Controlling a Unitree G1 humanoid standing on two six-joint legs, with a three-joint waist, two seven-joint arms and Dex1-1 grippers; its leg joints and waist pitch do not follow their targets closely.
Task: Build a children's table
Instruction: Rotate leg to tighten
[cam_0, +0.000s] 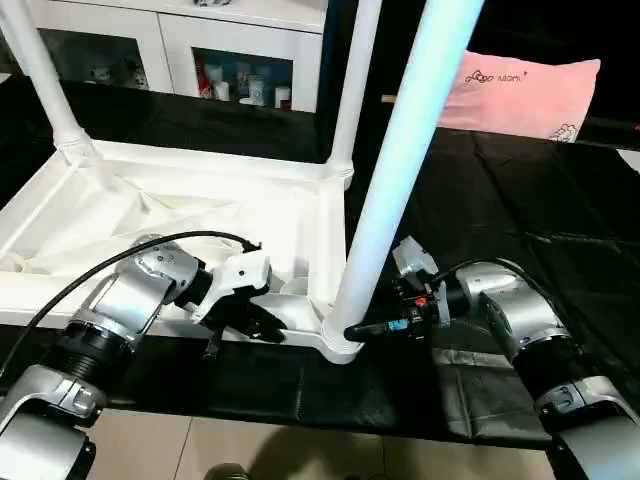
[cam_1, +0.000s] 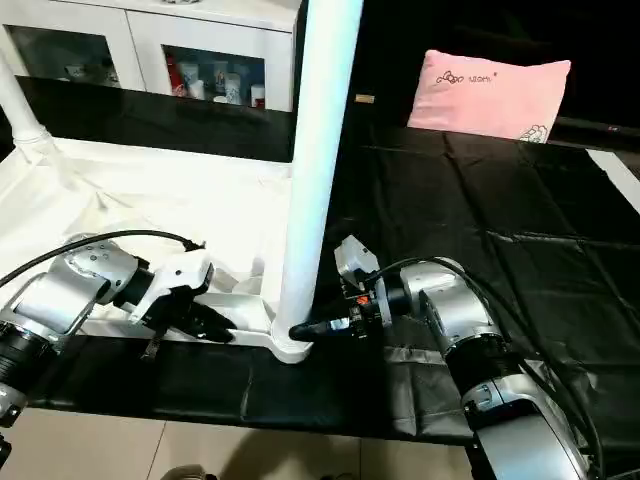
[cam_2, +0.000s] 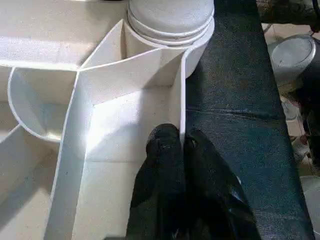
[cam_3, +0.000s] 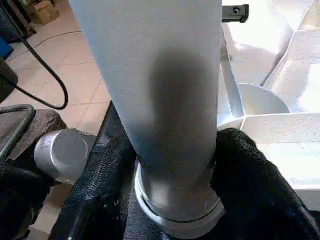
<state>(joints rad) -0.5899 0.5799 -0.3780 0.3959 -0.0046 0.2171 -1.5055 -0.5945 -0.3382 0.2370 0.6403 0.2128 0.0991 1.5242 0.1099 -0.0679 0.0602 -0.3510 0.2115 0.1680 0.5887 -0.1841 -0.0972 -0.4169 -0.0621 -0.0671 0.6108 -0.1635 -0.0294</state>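
The tall white tapered round leg (cam_0: 400, 170) at the near corner runs off the top edge at twelve o'clock; small bottles (cam_0: 240, 82) behind the white cabinet's glass doors (cam_0: 245, 70) are too small to identify

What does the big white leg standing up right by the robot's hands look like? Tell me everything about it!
The long white round plastic leg is smooth and plain, and stands upright, leaning slightly. Its bottom end sits in the round corner socket of the white plastic tabletop, which lies upside down on black cloth, at the near corner. A ringed collar circles its base. The right gripper has a black finger on either side of it, low down by the socket. Its top runs out of the picture.
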